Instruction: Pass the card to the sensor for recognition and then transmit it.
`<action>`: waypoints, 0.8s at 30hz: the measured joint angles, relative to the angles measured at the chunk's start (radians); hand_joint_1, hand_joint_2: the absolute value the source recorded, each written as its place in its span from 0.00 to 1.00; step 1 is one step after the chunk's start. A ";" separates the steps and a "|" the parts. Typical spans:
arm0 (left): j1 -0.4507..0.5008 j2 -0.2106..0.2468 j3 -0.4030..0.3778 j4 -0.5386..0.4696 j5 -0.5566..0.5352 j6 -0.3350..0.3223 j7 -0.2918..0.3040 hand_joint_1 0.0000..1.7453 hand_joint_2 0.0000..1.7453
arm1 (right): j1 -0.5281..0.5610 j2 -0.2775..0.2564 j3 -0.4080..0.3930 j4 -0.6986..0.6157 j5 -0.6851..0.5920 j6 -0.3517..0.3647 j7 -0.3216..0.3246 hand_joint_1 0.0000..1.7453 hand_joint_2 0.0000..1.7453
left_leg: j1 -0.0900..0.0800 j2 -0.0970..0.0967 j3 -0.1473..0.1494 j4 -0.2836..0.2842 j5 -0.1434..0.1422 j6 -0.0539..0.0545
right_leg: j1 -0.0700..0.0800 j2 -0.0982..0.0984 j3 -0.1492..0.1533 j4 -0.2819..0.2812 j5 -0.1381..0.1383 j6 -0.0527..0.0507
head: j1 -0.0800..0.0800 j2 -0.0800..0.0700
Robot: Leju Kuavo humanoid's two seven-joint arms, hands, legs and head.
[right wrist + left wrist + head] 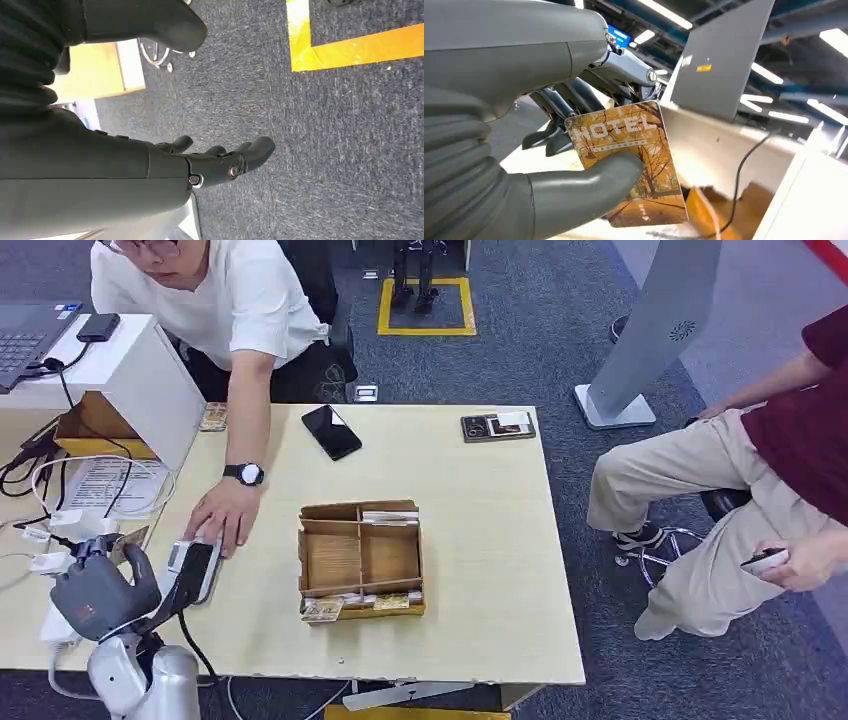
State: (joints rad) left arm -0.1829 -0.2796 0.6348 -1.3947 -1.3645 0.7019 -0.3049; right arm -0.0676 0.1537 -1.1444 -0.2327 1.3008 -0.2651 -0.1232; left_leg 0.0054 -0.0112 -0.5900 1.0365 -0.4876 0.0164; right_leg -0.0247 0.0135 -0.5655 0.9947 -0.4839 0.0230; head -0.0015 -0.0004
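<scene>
My left hand is raised at the table's near-left corner. It pinches an orange autumn-print hotel card between its thumb and fingers. The card's edge sticks up just left of the sensor, a small grey and black reader on the table. A person's hand with a wristwatch rests on the reader's far end. My right hand hangs over the carpet with fingers apart and nothing in it.
A wooden compartment box holding several cards stands mid-table. A black phone and a second phone, back up, lie at the far edge. Cables and a white stand crowd the left. A seated person is at the right.
</scene>
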 joint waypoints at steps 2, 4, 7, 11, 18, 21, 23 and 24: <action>0.015 0.008 -0.016 0.014 -0.007 0.000 0.026 1.00 1.00 | 0.000 0.000 0.000 0.000 0.000 0.000 -0.001 0.00 1.00 | 0.000 0.000 0.000 0.000 0.000 0.000 | 0.000 0.000 0.000 0.000 0.000 0.000 | 0.000 0.000; 0.029 0.015 -0.033 0.030 -0.012 0.000 0.051 1.00 1.00 | -0.001 -0.002 0.000 0.000 0.000 0.000 -0.001 0.00 1.00 | 0.000 0.000 0.000 0.000 0.000 0.000 | 0.000 0.000 0.000 0.000 0.000 0.000 | 0.000 0.000; 0.042 0.021 -0.053 0.052 -0.022 0.000 0.082 1.00 1.00 | 0.000 -0.002 0.000 0.000 0.000 0.000 0.000 0.00 1.00 | 0.000 0.000 0.000 0.000 0.000 0.000 | 0.000 0.000 0.000 0.000 0.000 0.000 | 0.000 0.000; 0.054 0.036 -0.086 0.086 -0.034 0.000 0.133 1.00 1.00 | 0.000 -0.003 0.000 0.000 0.000 0.004 -0.001 0.00 1.00 | 0.000 0.000 0.000 0.000 0.000 0.000 | 0.000 0.000 0.000 0.000 0.000 0.000 | 0.000 0.000; 0.066 0.058 -0.132 0.123 -0.039 0.000 0.158 1.00 1.00 | 0.000 -0.005 0.000 -0.001 0.000 0.004 0.000 0.00 1.00 | 0.000 0.000 0.000 0.000 0.000 0.000 | 0.000 0.000 0.000 0.000 0.000 0.000 | 0.000 0.000; 0.069 0.064 -0.143 0.132 -0.039 0.000 0.159 1.00 1.00 | 0.000 -0.005 0.000 -0.001 0.000 0.005 0.000 0.00 1.00 | 0.000 0.000 0.000 0.000 0.000 0.000 | 0.000 0.000 0.000 0.000 0.000 0.000 | 0.000 0.000; 0.070 0.069 -0.155 0.139 -0.039 0.000 0.168 1.00 1.00 | 0.000 -0.005 0.000 -0.001 -0.001 0.005 0.000 0.00 1.00 | 0.000 0.000 0.000 0.000 0.000 0.000 | 0.000 0.000 0.000 0.000 0.000 0.000 | 0.000 0.000; 0.071 0.072 -0.158 0.142 -0.039 0.000 0.170 1.00 1.00 | 0.000 -0.005 0.000 -0.001 -0.002 0.006 0.000 0.00 1.00 | 0.000 0.000 0.000 0.000 0.000 0.000 | 0.000 0.000 0.000 0.000 0.000 0.000 | 0.000 0.000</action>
State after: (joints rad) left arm -0.1118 -0.2075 0.4764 -1.2528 -1.4034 0.7023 -0.1354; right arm -0.0679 0.1488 -1.1440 -0.2338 1.2993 -0.2586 -0.1232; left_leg 0.0054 -0.0112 -0.5900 1.0366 -0.4877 0.0164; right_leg -0.0247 0.0134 -0.5655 0.9947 -0.4840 0.0229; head -0.0011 -0.0004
